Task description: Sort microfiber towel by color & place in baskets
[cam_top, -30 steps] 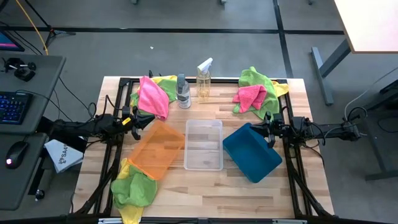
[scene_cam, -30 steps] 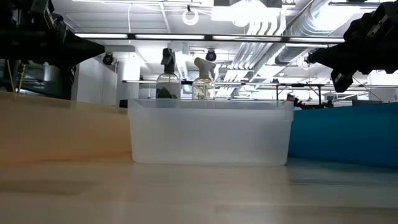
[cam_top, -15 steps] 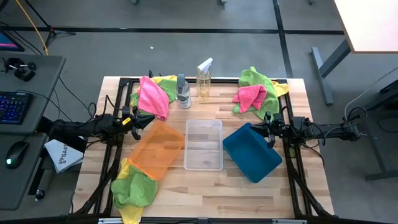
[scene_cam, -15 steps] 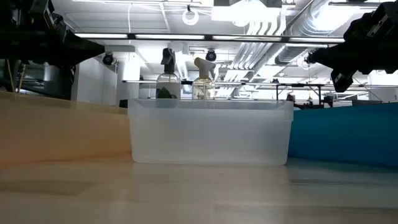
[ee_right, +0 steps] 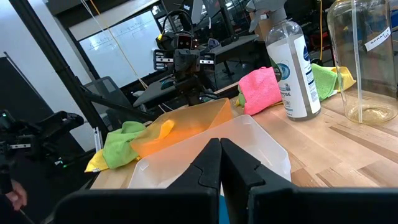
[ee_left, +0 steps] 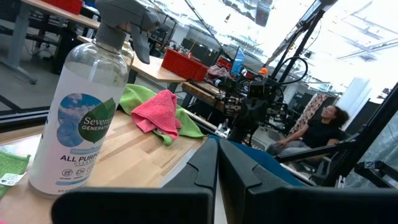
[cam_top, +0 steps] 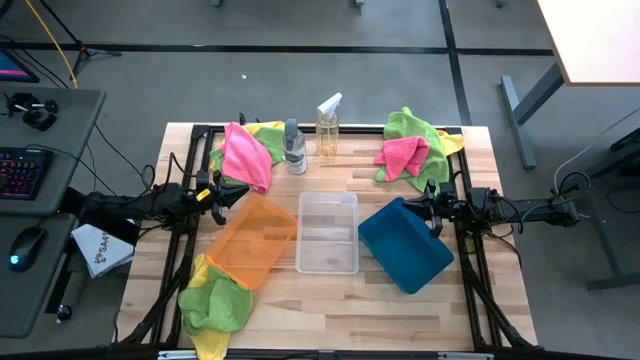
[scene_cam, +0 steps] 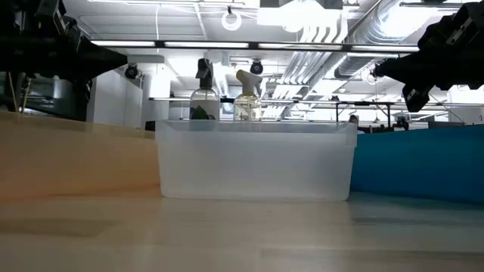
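Three piles of microfiber towels lie on the table. A pink towel [cam_top: 245,155] lies over green and yellow ones at the far left. Another pink one [cam_top: 404,154] lies on green towels [cam_top: 412,128] at the far right. A green and yellow pile [cam_top: 214,306] hangs over the near left edge. The orange basket [cam_top: 252,238], clear basket [cam_top: 328,232] and teal basket [cam_top: 405,244] stand in a row mid-table. My left gripper [cam_top: 216,193] hovers shut by the orange basket's far corner. My right gripper [cam_top: 432,206] hovers shut over the teal basket's far corner.
Two clear spray bottles [cam_top: 294,147] [cam_top: 328,128] stand at the far middle between the far towel piles. Bare wood shows in front of the baskets. A person [ee_left: 318,129] sits in the room beyond the table's right side. A desk with a keyboard stands left of the table.
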Tool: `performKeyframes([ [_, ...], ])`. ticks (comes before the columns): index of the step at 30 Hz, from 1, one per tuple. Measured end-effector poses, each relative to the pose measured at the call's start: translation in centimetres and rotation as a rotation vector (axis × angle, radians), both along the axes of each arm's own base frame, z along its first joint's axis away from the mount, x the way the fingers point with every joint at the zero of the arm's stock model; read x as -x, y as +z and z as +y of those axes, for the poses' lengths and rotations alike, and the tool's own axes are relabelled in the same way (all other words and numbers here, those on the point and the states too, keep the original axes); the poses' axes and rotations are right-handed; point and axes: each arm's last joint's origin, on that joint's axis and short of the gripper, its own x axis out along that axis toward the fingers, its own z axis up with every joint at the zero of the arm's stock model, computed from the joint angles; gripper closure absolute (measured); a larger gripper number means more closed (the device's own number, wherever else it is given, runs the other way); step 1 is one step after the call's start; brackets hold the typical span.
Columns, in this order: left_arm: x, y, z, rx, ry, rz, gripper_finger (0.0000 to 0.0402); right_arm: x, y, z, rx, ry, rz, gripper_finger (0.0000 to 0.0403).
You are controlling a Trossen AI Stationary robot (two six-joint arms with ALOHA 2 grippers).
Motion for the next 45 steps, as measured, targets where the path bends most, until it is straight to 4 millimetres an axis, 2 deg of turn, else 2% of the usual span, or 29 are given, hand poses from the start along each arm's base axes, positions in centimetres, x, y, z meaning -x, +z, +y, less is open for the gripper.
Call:
performKeyframes([
  [42,0.00,0.01,0.00,0.000,0.000,0.000,0.0401,0.00,0.01,-0.01,0.001,-0.001,0.000,0.0402],
  [45,0.00,0.00,0.00,0.000,0.000,0.000,0.0401,0.03,0.17,-0.22,0.016,-0.077,-0.015,0.0402],
])
